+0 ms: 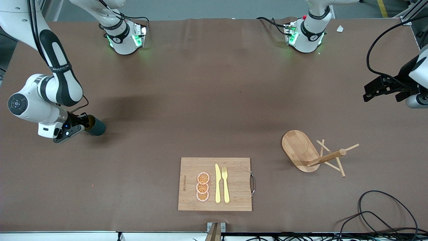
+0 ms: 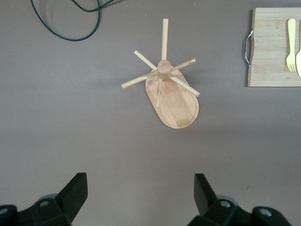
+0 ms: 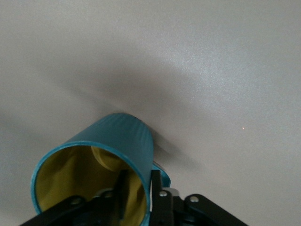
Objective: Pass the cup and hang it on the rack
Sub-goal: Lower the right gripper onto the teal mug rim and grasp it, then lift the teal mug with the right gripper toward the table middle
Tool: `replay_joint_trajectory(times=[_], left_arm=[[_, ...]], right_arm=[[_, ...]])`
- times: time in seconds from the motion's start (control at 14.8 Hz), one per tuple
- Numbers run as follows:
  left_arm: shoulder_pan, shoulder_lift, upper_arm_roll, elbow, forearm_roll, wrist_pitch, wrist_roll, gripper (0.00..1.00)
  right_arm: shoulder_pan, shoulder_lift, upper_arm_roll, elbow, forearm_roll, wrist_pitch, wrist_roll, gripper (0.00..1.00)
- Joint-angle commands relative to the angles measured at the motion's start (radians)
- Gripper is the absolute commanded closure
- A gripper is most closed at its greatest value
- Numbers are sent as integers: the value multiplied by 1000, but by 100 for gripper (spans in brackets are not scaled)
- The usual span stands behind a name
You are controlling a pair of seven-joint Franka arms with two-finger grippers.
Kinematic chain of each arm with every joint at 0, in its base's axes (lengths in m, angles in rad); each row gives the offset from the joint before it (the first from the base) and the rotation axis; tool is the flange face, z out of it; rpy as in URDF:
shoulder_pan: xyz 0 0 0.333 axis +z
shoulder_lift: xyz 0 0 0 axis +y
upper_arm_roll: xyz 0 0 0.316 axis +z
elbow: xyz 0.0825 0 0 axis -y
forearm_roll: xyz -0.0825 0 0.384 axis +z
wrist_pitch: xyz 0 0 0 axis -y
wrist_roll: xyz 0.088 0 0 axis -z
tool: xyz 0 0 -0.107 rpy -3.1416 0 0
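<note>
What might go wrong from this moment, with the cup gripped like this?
The right pincer pinches only the cup's thin rim wall, one finger inside, so the cup may slip or swing when it is lifted. The rack has thin pegs, easy to miss or to knock. The left pincer waits open above the rack.

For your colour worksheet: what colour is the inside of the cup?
Yellow inside the teal cup, clearest in the right wrist view.

A brown cloth covers the table (image 1: 207,100), grey floor (image 1: 200,8) showing above it.
</note>
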Motion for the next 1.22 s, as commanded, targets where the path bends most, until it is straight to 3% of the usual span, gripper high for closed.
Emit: replay_joint_trajectory(times=[0.0,0.27,0.61,1.15], left_arm=[[0,3,1,7,-4,5,3,0],[2,3,1,7,-4,5,3,0],[0,3,1,7,-5,5,3,0],[2,3,1,7,-7,5,3,0]], right_arm=[[25,-22,4,2,20,-7,-13,100],[89,-50,6,98,20,-189,105,100],[322,-132,6,94,51,-291,544,100],[712,-145,4,105,109,-274,1236,100]])
